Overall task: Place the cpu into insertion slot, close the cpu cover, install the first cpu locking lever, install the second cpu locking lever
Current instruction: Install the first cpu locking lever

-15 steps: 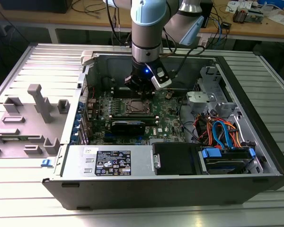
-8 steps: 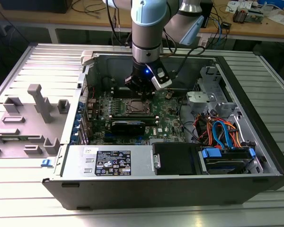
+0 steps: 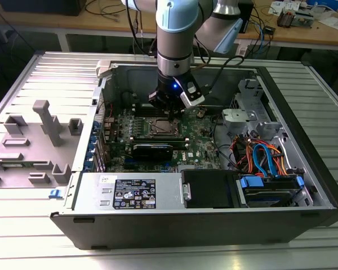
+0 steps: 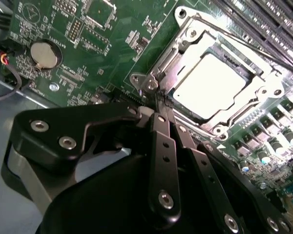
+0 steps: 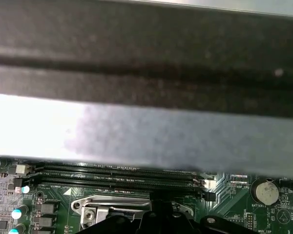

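End effector sits low over motherboard, black fingers pinched together, tips at socket corner beside small silver lever hinge; whether anything is gripped, cannot tell. Cpu already seated in insertion slot, dull pale metal top showing through window of cpu cover. Cover lies flat, thin stamped silver frame, likely closed to clamp chip. Computer case lies open on ribbed bench.
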You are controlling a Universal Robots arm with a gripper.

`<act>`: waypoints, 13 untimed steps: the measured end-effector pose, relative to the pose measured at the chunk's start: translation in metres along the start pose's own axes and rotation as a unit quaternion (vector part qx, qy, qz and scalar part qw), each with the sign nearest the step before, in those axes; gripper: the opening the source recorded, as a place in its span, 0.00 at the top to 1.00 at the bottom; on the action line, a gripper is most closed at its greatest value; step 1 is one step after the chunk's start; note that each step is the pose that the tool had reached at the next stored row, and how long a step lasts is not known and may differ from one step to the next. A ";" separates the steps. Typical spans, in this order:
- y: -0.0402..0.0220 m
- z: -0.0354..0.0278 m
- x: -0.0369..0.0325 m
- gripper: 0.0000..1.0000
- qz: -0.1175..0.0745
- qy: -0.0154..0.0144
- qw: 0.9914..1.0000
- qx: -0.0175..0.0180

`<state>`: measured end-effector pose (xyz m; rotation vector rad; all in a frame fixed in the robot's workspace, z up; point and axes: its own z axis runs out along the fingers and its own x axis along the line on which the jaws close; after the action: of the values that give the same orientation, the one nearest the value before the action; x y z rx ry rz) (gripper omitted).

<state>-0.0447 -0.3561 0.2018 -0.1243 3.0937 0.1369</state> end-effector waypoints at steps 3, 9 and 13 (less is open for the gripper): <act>0.0003 0.0006 -0.0001 0.89 0.000 0.000 1.000 0.000; 0.0006 0.0012 -0.0002 0.89 0.001 -0.002 1.000 -0.024; 0.0009 -0.0012 -0.0002 0.89 0.001 -0.003 1.000 -0.028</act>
<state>-0.0446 -0.3553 0.2030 -0.1223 3.0857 0.2234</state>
